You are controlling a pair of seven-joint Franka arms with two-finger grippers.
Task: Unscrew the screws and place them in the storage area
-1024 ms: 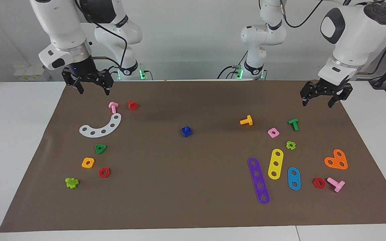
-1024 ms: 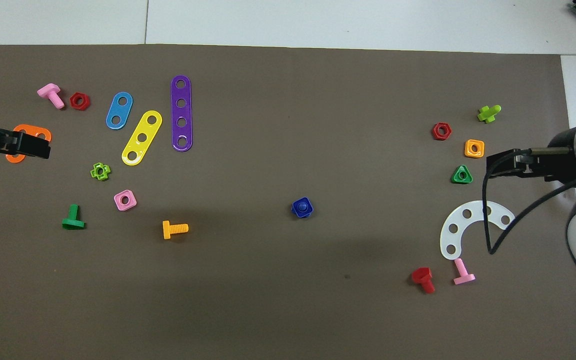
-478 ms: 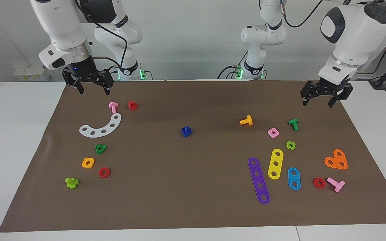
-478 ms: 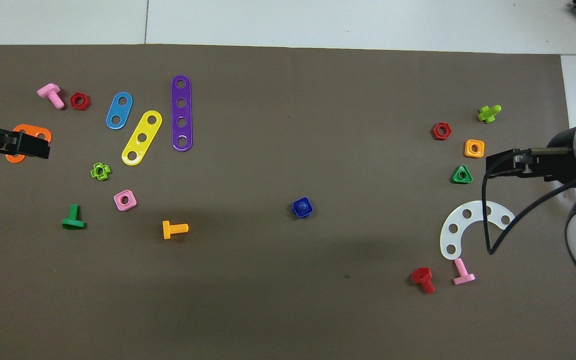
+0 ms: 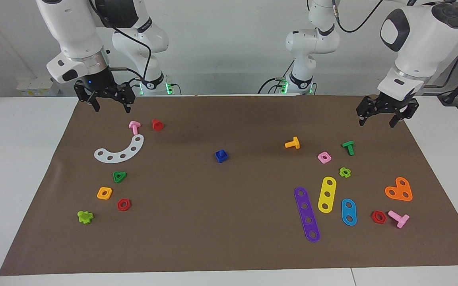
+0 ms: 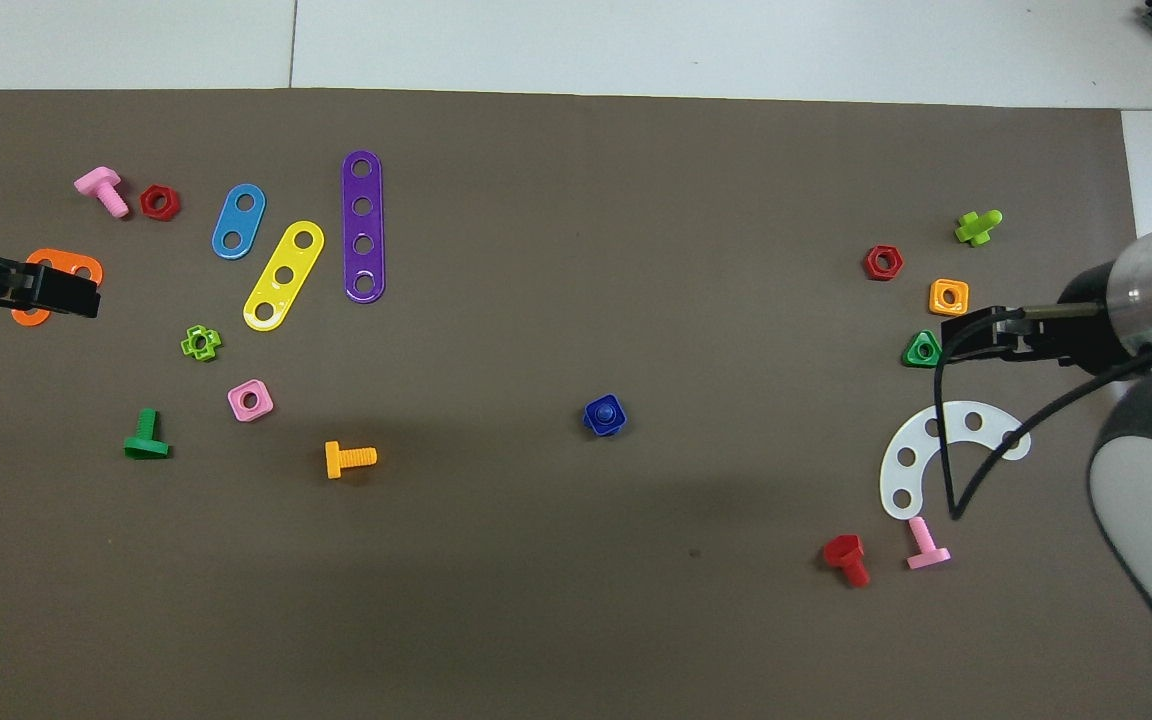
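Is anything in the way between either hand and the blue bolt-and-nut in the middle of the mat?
Nothing visible. The blue bolt-and-nut sits alone on bare mat; the right hand and left hand hang raised and open, nothing between.

Bright toy parts on a brown mat

The mat (image 5: 229, 222) is plain brown on a white worktop (image 5: 18, 159). The bolt and nut (image 5: 221, 155) are dark blue. Strips: purple (image 5: 307, 214), yellow (image 5: 327, 194), light blue (image 5: 348, 211); the curved strip (image 5: 119, 150) white, the heart plate (image 5: 399, 190) orange. T-bolts: orange (image 5: 292, 143), green (image 5: 348, 147), pink (image 5: 398, 218).
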